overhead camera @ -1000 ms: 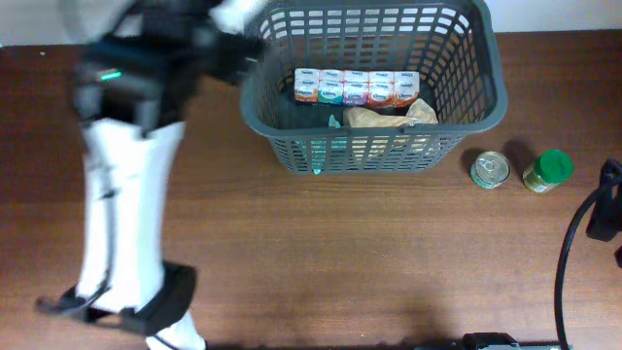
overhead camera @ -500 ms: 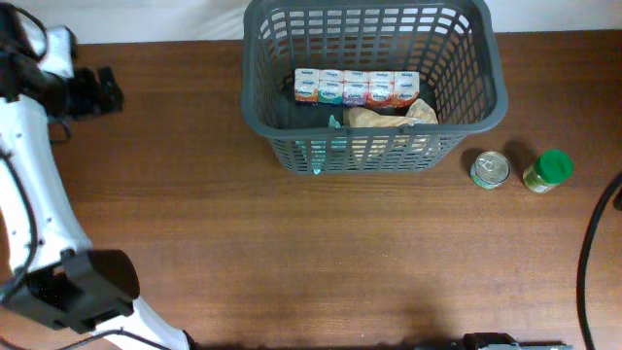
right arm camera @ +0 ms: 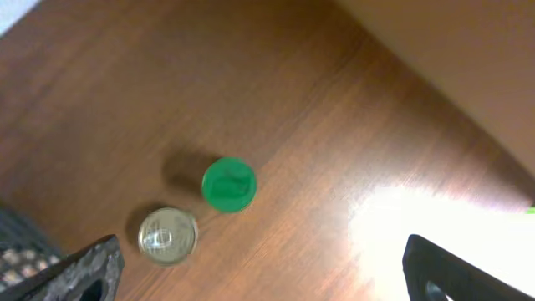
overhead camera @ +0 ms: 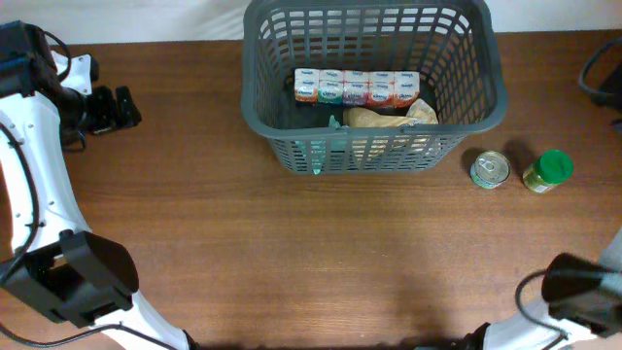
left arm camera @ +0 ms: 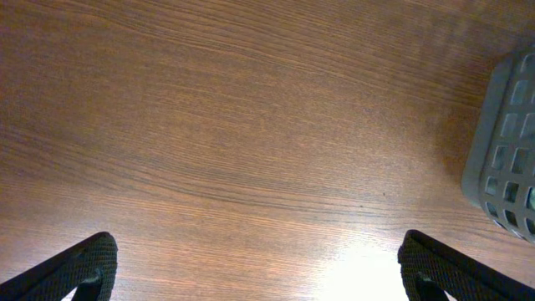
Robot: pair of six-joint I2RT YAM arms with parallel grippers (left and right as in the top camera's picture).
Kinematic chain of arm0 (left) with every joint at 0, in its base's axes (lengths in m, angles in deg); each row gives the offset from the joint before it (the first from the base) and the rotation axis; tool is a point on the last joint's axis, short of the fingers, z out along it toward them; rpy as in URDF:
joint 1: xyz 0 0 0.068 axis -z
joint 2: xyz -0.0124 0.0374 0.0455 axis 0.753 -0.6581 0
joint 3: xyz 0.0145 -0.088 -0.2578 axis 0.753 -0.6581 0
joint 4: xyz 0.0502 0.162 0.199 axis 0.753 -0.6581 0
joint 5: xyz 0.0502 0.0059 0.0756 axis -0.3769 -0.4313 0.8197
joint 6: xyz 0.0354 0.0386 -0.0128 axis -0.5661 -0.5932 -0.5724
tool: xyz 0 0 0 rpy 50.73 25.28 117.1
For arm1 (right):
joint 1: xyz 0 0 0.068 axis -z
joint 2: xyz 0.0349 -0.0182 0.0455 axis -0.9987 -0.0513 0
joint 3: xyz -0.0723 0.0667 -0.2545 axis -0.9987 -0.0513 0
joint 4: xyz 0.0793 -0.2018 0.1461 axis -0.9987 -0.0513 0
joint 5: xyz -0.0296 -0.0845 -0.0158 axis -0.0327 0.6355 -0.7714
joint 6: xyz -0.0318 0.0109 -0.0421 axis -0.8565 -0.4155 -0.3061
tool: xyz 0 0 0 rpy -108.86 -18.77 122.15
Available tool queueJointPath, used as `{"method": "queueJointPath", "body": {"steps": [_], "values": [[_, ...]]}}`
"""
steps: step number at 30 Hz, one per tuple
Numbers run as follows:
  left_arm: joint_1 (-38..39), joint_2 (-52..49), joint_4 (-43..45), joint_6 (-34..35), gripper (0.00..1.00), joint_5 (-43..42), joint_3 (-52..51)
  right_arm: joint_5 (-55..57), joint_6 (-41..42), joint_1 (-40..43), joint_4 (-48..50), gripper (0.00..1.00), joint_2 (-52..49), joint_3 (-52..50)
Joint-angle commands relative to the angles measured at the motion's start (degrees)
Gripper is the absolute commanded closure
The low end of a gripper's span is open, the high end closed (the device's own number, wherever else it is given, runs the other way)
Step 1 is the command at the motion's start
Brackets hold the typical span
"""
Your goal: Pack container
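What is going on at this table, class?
Two robot arms are packing a large dark grey plastic basket; it holds a row of small cartons and a crumpled brown bag. A silver tin can and green-lidded jar stand outside it. Both grippers are open and empty, left gripper over wooden table, right gripper above the can and jar.
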Motion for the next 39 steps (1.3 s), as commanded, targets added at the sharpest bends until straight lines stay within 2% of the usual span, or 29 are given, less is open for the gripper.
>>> {"method": "queueJointPath", "body": {"steps": [1,7,11,15,24,39], "values": [[-0.17,-0.26,0.0,0.7,0.01,-0.92,-0.17,-6.82,-0.7,3.93,1.38,0.01,-4.24,0.66],[-0.17,-0.26,0.0,0.7,0.01,-0.94,-0.17,-13.86,1.25,5.07,2.19,0.03,-15.58,0.63],[-0.17,-0.26,0.0,0.7,0.01,-0.92,-0.17,-14.47,1.22,3.23,2.4,0.02,-20.41,-0.9],[-0.17,-0.26,0.0,0.7,0.01,-0.94,-0.17,-14.95,0.94,2.45,4.24,0.02,-20.68,-6.69],[-0.17,-0.26,0.0,0.7,0.01,-0.94,-0.17,-14.86,0.57,2.95,16.17,0.01,-20.68,-23.87],[-0.17,-0.26,0.0,0.7,0.01,-0.94,-0.17,-12.15,1.09,3.08,23.34,0.0,-20.76,-30.51]]}}
